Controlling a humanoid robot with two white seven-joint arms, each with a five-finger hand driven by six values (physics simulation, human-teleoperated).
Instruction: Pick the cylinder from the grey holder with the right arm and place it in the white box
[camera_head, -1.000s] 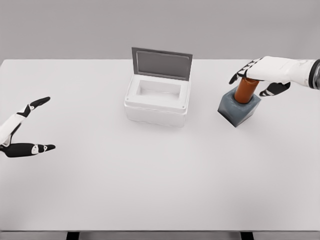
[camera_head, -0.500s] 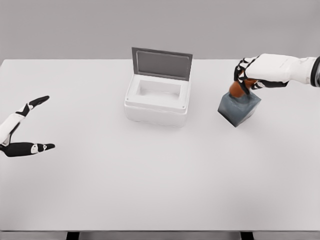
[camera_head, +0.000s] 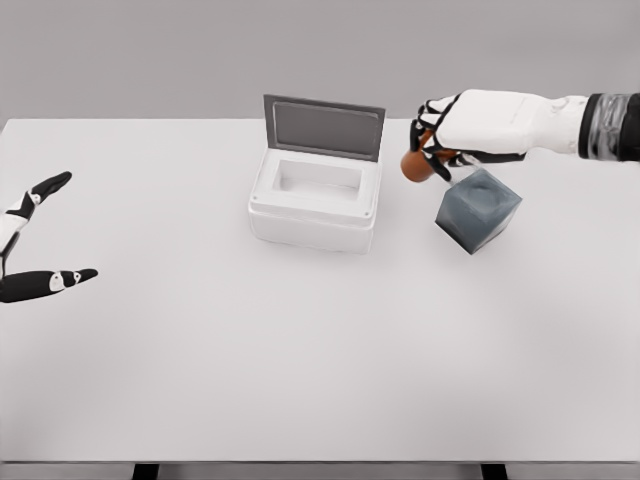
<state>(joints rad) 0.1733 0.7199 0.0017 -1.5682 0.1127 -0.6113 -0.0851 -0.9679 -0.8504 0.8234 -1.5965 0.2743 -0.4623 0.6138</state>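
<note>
Toward the worktop's (camera_head: 300, 380) far edge, right of its middle, the right hand (camera_head: 455, 130) has its fingers curled tight around the orange cylinder (camera_head: 416, 166), which hangs tilted in the air between the white box (camera_head: 315, 205) and the grey holder (camera_head: 479, 209), clear of both. The holder's socket is empty. The box stands near the middle of the far edge, lid raised at the back. For a clean placement, I judge the hand should carry on leftward at a height that clears the box's right rim, keep off the upright lid, centre over the cavity, then lower before letting go. The left hand (camera_head: 25, 245) rests at the left edge, fingers spread, holding nothing. No brand, label or writing can be read anywhere.
</note>
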